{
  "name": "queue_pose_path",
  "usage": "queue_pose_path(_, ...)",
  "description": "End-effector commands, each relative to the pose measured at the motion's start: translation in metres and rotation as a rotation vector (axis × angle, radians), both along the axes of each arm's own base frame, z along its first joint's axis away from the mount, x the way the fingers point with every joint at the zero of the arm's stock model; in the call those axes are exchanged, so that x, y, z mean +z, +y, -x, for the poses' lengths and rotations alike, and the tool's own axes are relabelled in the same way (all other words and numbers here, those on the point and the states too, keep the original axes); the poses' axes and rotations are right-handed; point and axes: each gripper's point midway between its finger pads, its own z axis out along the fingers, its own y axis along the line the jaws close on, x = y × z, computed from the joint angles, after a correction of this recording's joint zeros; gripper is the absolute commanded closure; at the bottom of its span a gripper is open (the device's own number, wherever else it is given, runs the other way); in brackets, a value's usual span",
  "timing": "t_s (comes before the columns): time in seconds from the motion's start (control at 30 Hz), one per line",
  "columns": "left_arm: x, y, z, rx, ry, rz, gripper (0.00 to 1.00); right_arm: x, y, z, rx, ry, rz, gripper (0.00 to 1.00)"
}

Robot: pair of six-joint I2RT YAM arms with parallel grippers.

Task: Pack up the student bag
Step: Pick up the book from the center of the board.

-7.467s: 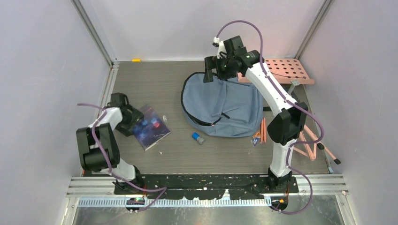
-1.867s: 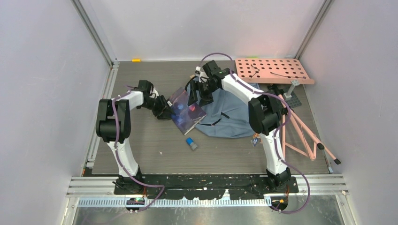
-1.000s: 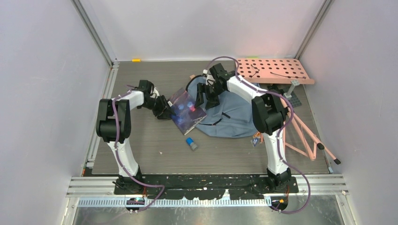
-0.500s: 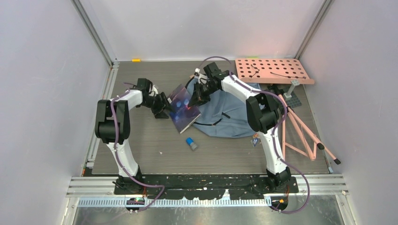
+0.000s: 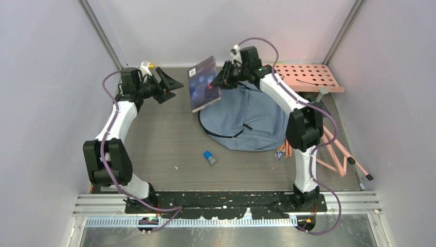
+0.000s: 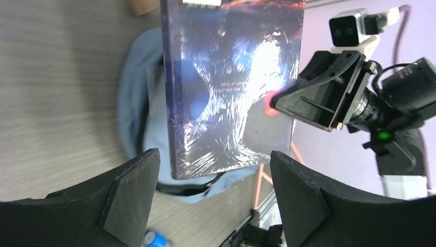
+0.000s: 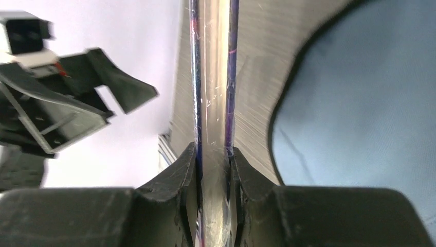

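One book edge in right hand; left hand wide, well apart.

Reaching toward the far left with the left arm, left gripper spread wide, gripping nothing. Stretching the right arm out to the far middle, right gripper pinched tight on the edge of a book.
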Motion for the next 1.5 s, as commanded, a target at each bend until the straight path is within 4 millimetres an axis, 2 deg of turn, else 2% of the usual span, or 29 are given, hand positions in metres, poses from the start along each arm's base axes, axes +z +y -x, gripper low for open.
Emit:
queue_pose_path(0.0, 0.072, -0.024, -0.005, -0.058, -0.183, 0.226, 0.19, 0.197, 0.007, 0.014, 0.034, -0.372, -0.331, 1.00)
queue_pose_path(0.03, 0.085, -0.025, -0.007, -0.059, -0.214, 0.267, 0.19, 0.214, 0.007, 0.016, 0.036, -0.398, -0.368, 1.00)
queue_pose_path(0.17, 0.121, -0.035, -0.012, -0.107, -0.289, 0.356, 0.19, 0.255, 0.008, 0.027, 0.076, -0.447, -0.471, 0.99)
queue_pose_path(0.23, 0.136, -0.044, -0.012, -0.156, -0.320, 0.384, 0.19, 0.268, 0.009, 0.032, 0.102, -0.460, -0.502, 0.99)
queue_pose_path(0.33, 0.157, -0.054, -0.012, -0.193, -0.373, 0.443, 0.19, 0.276, 0.011, 0.039, 0.139, -0.459, -0.526, 0.99)
queue_pose_path(0.37, 0.162, -0.061, -0.010, -0.211, -0.379, 0.467, 0.20, 0.275, 0.011, 0.041, 0.155, -0.451, -0.530, 0.99)
queue_pose_path(0.47, 0.177, -0.061, -0.013, -0.199, -0.411, 0.538, 0.25, 0.276, 0.012, 0.046, 0.178, -0.449, -0.548, 0.99)
queue_pose_path(0.53, 0.181, -0.060, -0.016, -0.194, -0.424, 0.548, 0.32, 0.271, 0.012, 0.048, 0.185, -0.437, -0.544, 0.99)
queue_pose_path(0.7, 0.187, -0.060, -0.017, -0.195, -0.441, 0.547, 0.43, 0.261, 0.011, 0.052, 0.197, -0.416, -0.532, 0.99)
queue_pose_path(0.87, 0.185, -0.059, -0.016, -0.181, -0.442, 0.547, 0.44, 0.250, 0.011, 0.055, 0.212, -0.396, -0.509, 1.00)
queue_pose_path(0.93, 0.184, -0.059, -0.016, -0.177, -0.440, 0.547, 0.54, 0.247, 0.011, 0.056, 0.218, -0.391, -0.498, 0.99)
queue_pose_path(1.03, 0.179, -0.059, -0.015, -0.179, -0.433, 0.539, 0.79, 0.239, 0.010, 0.056, 0.218, -0.378, -0.477, 0.99)
queue_pose_path(1.2, 0.169, -0.053, -0.013, -0.155, -0.423, 0.493, 1.00, 0.231, 0.006, 0.051, 0.189, -0.382, -0.443, 0.98)
queue_pose_path(1.27, 0.163, -0.051, -0.010, -0.155, -0.399, 0.461, 0.98, 0.228, 0.005, 0.051, 0.178, -0.389, -0.426, 0.97)
queue_pose_path(1.37, 0.164, -0.051, -0.003, -0.172, -0.401, 0.442, 0.63, 0.229, 0.003, 0.053, 0.175, -0.397, -0.423, 0.98)
queue_pose_path(1.4, 0.165, -0.044, -0.004, -0.152, -0.406, 0.444, 0.55, 0.230, 0.002, 0.053, 0.176, -0.397, -0.425, 0.99)
queue_pose_path(1.47, 0.166, -0.032, -0.006, -0.121, -0.416, 0.450, 0.47, 0.230, 0.002, 0.055, 0.179, -0.395, -0.427, 0.99)
